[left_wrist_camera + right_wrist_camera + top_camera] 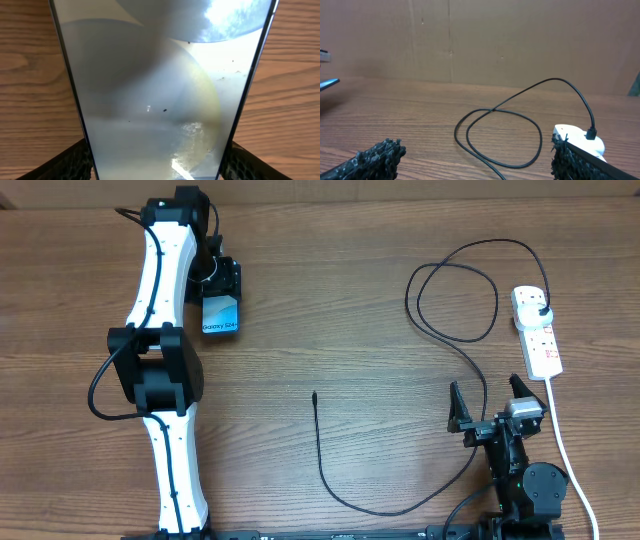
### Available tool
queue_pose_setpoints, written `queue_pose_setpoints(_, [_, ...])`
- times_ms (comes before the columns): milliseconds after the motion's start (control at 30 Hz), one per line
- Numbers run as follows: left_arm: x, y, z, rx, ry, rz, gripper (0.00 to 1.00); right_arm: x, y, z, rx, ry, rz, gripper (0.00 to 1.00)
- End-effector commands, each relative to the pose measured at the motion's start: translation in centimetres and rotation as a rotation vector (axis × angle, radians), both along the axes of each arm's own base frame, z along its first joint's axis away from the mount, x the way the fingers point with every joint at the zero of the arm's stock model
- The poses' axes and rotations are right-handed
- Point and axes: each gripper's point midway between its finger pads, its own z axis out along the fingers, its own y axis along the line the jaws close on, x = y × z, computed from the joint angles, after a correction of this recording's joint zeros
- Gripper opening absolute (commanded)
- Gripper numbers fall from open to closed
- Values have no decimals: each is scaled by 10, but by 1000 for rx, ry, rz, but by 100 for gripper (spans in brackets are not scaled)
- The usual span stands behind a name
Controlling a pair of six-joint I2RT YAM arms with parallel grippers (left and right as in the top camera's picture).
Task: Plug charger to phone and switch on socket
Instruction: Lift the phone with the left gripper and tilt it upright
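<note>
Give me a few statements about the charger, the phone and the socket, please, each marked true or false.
1. The charger has its connector tip plugged into the phone. False: the tip lies free on the table, well apart from the phone.
2. The charger's plug sits in the socket. True.
3. The right gripper holds the charger. False: its jaws stand open and empty.
4. The phone sits between the jaws of the left gripper. True.

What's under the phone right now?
Only brown wooden table shows on either side of the slim lit-screen smartphone, held in the left gripper. Whatever lies directly beneath it is covered.
</note>
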Motion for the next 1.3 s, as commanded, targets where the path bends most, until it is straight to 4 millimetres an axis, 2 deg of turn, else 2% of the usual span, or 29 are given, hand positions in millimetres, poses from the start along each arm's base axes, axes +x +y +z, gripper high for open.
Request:
queue_pose_setpoints(0, [8, -21, 17, -106, -45, -31, 4, 0, 1, -3, 6, 0, 4, 100])
queue_pose_setpoints(200, [10, -47, 33, -264, -63, -40, 4, 0, 1, -3, 6, 0, 4, 100])
queue_pose_setpoints(400, [8, -87, 56, -532, -67, -55, 4, 0, 1, -3, 6, 0, 4, 100])
queue_pose_setpoints(567, [9, -115, 83, -760, -83, -74, 4, 0, 1, -3, 6, 0, 4, 100])
queue_pose_setpoints(733, [13, -139, 120, -1013, -97, -72, 4, 0, 1, -3, 7, 0, 4, 100])
queue_pose_setpoints(900, [20, -149, 146, -1173, -62, -12, 4, 0, 1, -3, 6, 0, 4, 100])
queue_pose_setpoints(1267, [20, -153, 165, -1280, 223, 268, 4, 0, 1, -3, 7, 0, 4, 100])
